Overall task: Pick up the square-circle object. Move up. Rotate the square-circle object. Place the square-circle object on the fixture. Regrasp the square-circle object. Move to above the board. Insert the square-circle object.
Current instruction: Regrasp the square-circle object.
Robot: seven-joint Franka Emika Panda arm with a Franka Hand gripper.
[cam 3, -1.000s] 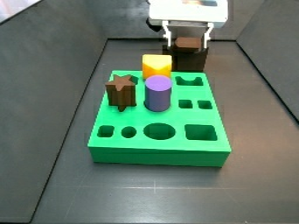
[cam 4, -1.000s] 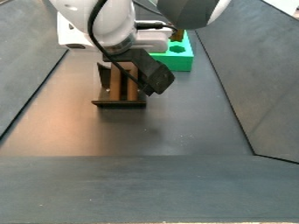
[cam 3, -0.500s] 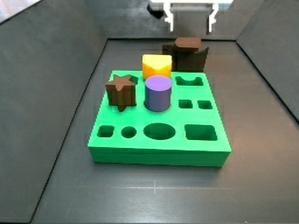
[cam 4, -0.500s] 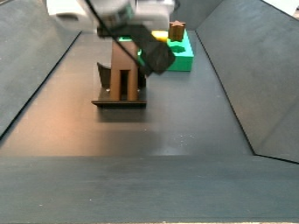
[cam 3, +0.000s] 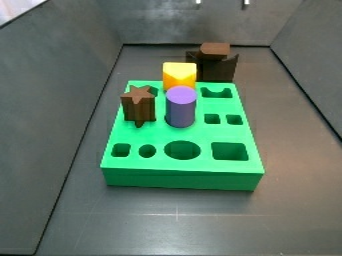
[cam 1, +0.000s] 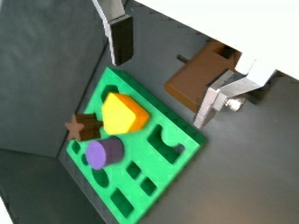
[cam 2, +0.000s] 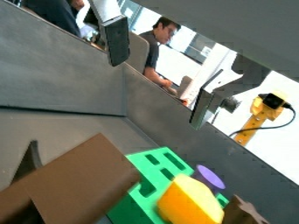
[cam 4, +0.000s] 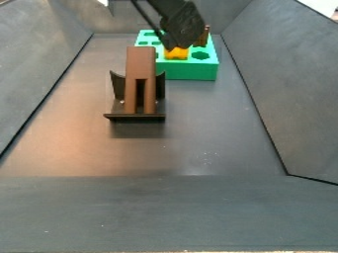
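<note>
No readable text, labels, brands or numbers in any view. Board [cam 3: 181, 160], fixture [cam 4: 134, 87] and pegs carry no markings. Gripper [cam 1: 163, 70], raised above the fixture with its fingers apart and nothing between them, shows no lettering either.

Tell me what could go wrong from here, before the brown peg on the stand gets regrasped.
1. The gripper hangs open and empty above the scene, while the long brown square-circle object rests unheld on the dark fixture. An off-centre descent could have a finger strike the peg and tip it off.
2. The fixture stands close behind the green board, near the yellow block. A finger coming down on that side might catch the block.
</note>
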